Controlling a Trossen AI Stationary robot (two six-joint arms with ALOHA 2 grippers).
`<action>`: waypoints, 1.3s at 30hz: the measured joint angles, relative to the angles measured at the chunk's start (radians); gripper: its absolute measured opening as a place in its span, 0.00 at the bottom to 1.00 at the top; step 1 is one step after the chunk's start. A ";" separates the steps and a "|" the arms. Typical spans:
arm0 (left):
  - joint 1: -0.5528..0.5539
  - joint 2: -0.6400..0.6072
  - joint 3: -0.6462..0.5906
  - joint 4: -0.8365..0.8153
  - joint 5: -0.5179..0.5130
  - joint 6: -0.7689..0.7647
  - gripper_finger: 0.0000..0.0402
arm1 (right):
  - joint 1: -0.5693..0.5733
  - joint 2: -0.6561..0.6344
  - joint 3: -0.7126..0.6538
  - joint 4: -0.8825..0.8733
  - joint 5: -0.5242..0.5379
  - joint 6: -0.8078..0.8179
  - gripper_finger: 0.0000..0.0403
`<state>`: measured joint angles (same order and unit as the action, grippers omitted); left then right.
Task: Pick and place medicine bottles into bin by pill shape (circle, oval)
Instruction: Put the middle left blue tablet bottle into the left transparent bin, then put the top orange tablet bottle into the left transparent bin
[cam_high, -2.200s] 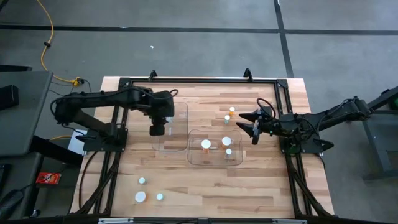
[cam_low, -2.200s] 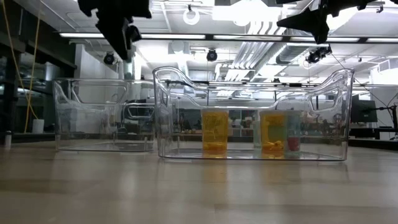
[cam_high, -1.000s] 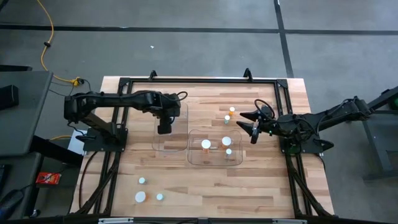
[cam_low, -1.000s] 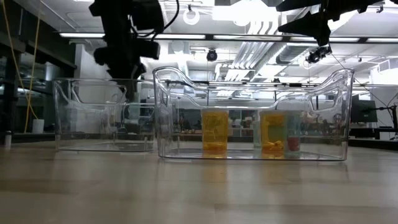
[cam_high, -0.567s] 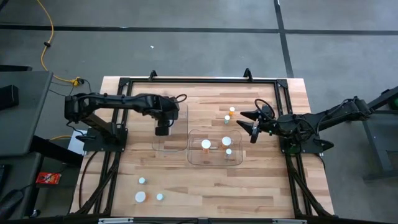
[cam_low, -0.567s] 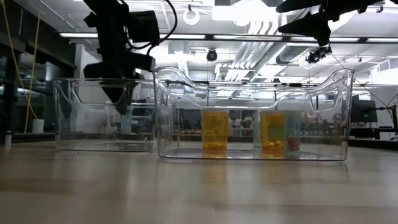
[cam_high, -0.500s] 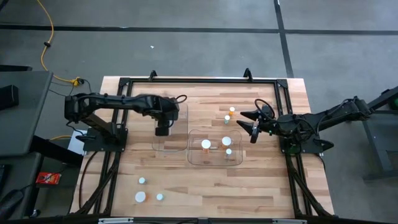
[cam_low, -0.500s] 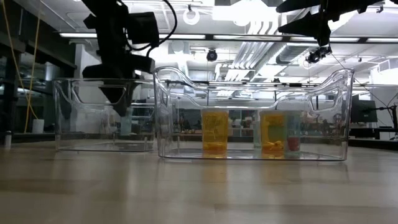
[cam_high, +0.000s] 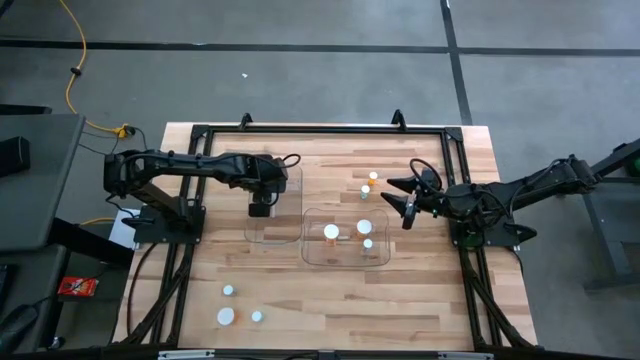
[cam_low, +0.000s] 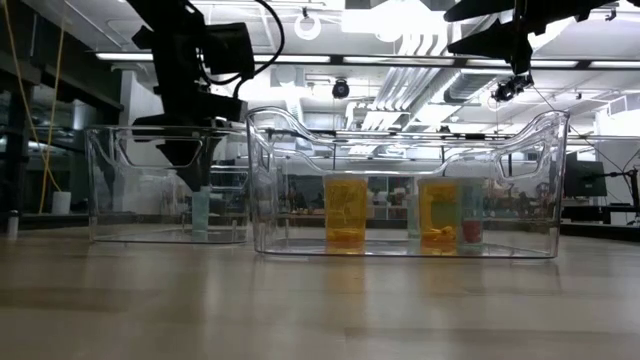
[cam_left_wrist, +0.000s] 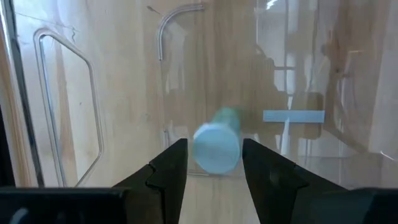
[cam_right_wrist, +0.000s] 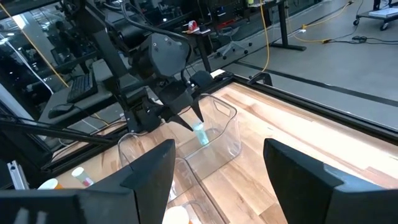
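Nearest the front of the bench (cam_high: 330, 300) three white-capped bottles (cam_high: 227, 316) sit loose, and behind them the right-hand clear bin (cam_low: 405, 185) has amber bottles (cam_low: 346, 212) standing inside. Farther back, the left gripper (cam_low: 184, 158) is down in the left clear bin (cam_low: 165, 185), jaws released around a pale green bottle (cam_left_wrist: 217, 142) that's standing on the bin floor, not pinched. The right gripper (cam_high: 405, 210) hangs above the far right of the bench, jaws apart, holding nothing.

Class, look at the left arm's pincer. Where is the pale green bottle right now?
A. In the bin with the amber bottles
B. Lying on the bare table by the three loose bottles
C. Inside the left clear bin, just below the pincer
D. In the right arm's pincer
C: in the low view the pale green bottle stands inside the left clear bin, directly under the left pincer.
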<state>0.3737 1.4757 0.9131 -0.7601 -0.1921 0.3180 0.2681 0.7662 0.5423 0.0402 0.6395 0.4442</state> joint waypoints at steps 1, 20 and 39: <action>0.000 0.000 0.000 0.000 0.000 0.000 0.36 | 0.000 0.000 0.000 0.000 0.000 0.000 0.59; -0.002 -0.103 0.234 -0.167 0.074 -0.198 0.46 | 0.000 0.000 0.000 0.000 0.008 -0.026 0.59; -0.427 -0.661 -0.200 0.628 -0.130 -0.680 0.46 | 0.000 0.000 0.000 0.000 0.008 -0.071 0.59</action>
<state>-0.0530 0.8151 0.7128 -0.1321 -0.3222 -0.3618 0.2681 0.7665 0.5423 0.0406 0.6476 0.3734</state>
